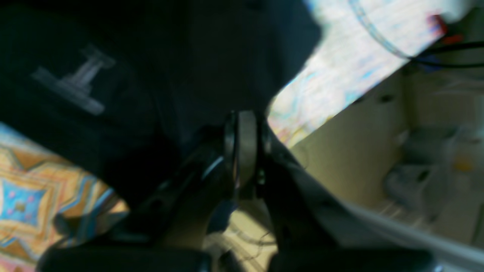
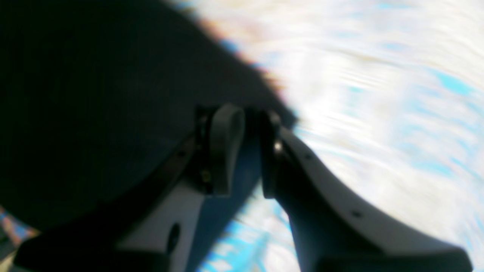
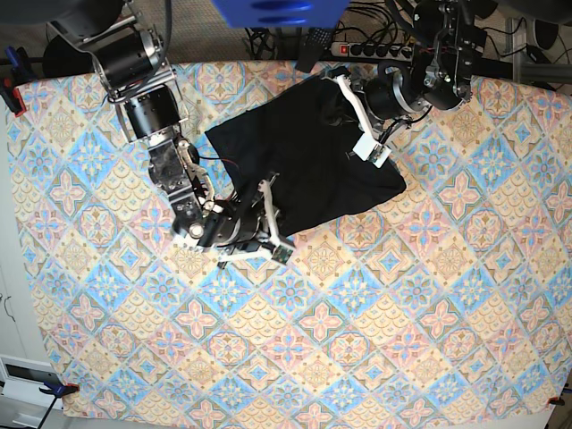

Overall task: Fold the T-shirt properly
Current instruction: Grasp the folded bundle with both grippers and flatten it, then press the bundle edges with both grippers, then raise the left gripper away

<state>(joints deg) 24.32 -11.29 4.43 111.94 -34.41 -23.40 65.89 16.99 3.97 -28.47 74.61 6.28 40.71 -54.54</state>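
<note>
Cloth fills most of what we see: the black T-shirt lies crumpled on the patterned table, toward its far side. Our left hand is pressed together on a fold of it, near the white mark. Our right hand is partly open at the shirt's edge at the near-left side.
</note>
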